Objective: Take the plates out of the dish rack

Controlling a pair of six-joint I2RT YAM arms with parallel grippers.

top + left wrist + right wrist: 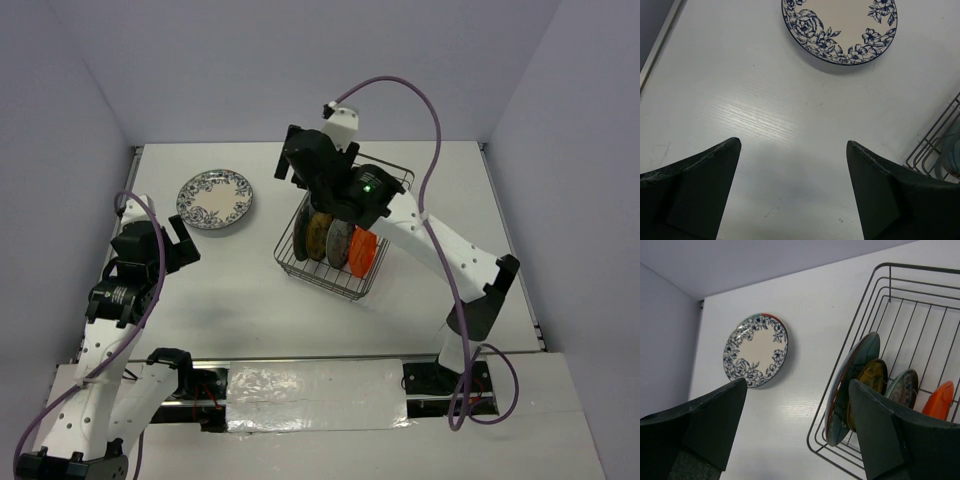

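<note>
The dish rack [388,180] stands mid-table and holds several upright plates: a large dark teal plate [852,385], a mustard-yellow one [871,380], a grey-blue one [904,385] and an orange one [362,253]. A blue-and-white patterned plate [214,198] lies flat on the table to the rack's left, with a red-and-teal rim [767,316] peeking out beneath it. My right gripper [292,158] is open and empty, above the rack's far left corner. My left gripper [182,242] is open and empty, well above bare table near the patterned plate [840,20].
The rack's wire corner [935,145] shows at the right of the left wrist view. Walls enclose the table at the back and both sides. A raised table edge [657,45] runs along the left.
</note>
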